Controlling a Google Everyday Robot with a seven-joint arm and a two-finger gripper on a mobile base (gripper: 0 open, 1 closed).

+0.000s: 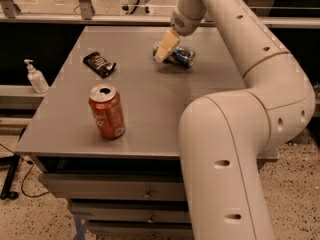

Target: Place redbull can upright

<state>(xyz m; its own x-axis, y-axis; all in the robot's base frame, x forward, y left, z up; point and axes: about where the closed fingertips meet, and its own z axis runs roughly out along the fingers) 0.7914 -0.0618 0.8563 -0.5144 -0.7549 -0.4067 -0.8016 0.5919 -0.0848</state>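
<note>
Nearest the camera, the robot's thick cream-white arm [225,149] rises past the front right of the flat grey counter [150,119] and bends back over it. If the arm swings left while lifting, I judge it could brush what stands at the front.

The bigger risk lies farther back. The slim blue and silver redbull can [182,57] lies on its side toward the rear of the counter, right of centre, its long axis running left to right. The beige tool [165,47] comes down at the can's left end, touching it or just beside it. I cannot tell how wide the tool stands or whether it has hold of the can. A round, smooth metal can may roll or skid away if pressed off-centre. Gripped only near one end, it may pivot and slip as it is tipped up. Let go before its base sits flat, the tall narrow can would likely topple again.

Around it, from front to back:
- Grey drawers [125,186] sit under the counter.
- A wider orange-red soda can [106,112] stands upright near the front left, well apart from the work.
- A white pump bottle [36,77] stands off the counter on a lower ledge to the left.
- A small black snack packet [99,64] lies flat to the left of the redbull can, with a clear gap between them.

Nothing stands on the bare patch beside the redbull can, so I see no obstacle to setting it upright there.
</note>
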